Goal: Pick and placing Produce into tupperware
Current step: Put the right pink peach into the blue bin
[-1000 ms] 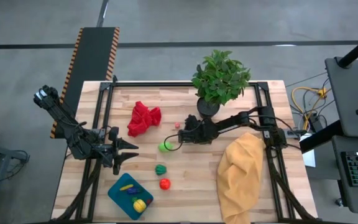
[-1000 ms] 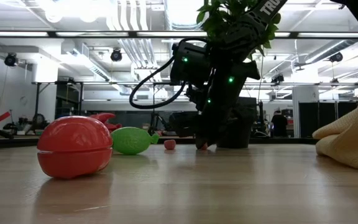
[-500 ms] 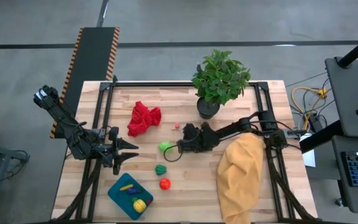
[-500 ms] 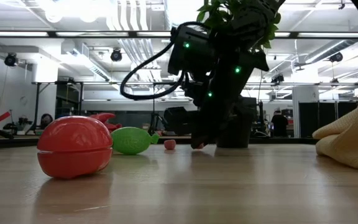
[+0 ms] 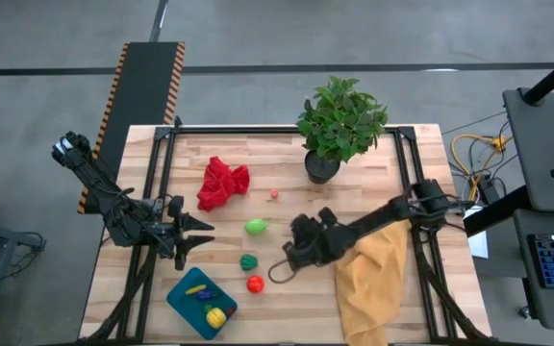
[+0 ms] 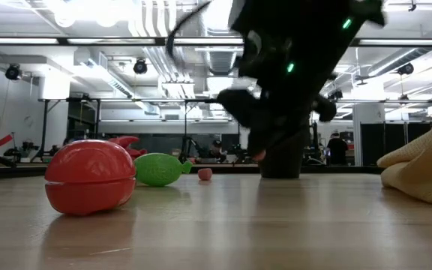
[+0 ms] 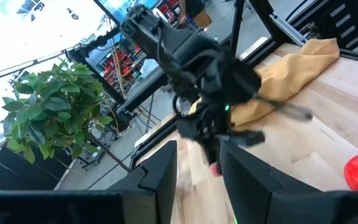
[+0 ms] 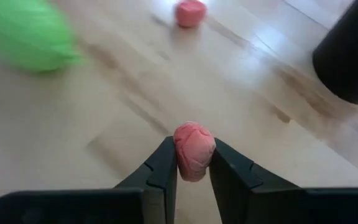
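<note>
Low view: right claw (image 6: 265,150) motion-blurred, arm cut by top edge; tupperware (image 5: 183,306) out of view

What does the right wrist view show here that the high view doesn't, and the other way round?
Only the right wrist view shows the small pink piece pinched between the right gripper's fingers. Only the high view shows the teal tupperware already holding produce, the red piece, the red cloth and the waiting left gripper. Both show the bright green piece, a second pink piece and the plant's pot.

Right gripper (image 5: 300,224) mid-table, jaws clamped, left gripper (image 5: 200,234) waiting, table's left
</note>
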`<state>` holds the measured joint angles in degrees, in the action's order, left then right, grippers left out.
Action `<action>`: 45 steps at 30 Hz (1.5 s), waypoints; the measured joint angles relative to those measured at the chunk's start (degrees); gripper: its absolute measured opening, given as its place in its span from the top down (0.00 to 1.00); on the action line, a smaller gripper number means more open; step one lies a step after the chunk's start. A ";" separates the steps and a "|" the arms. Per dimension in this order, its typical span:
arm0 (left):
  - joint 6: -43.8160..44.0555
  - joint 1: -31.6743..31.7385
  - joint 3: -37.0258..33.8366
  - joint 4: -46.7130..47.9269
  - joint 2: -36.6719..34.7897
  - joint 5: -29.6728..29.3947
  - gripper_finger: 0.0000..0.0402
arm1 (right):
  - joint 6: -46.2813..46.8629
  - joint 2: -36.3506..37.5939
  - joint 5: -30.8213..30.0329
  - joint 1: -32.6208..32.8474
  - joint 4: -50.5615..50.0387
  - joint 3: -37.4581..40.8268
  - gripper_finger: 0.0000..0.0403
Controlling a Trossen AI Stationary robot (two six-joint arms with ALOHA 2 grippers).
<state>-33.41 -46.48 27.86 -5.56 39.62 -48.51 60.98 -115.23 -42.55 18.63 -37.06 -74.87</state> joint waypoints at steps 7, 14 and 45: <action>-0.01 0.00 0.19 0.02 0.01 -0.01 0.73 | -7.99 4.46 -4.60 5.71 2.37 0.04 0.82; -0.02 0.00 0.21 -2.93 0.11 0.00 0.73 | -29.41 6.51 -5.32 10.08 23.74 0.04 0.82; 0.22 -0.06 0.14 -5.04 2.00 0.13 0.73 | -52.46 -12.20 20.41 8.05 68.59 -13.70 0.82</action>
<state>-33.19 -46.54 28.00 -10.60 41.62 -48.38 8.52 -127.43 -22.15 26.68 31.53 -88.57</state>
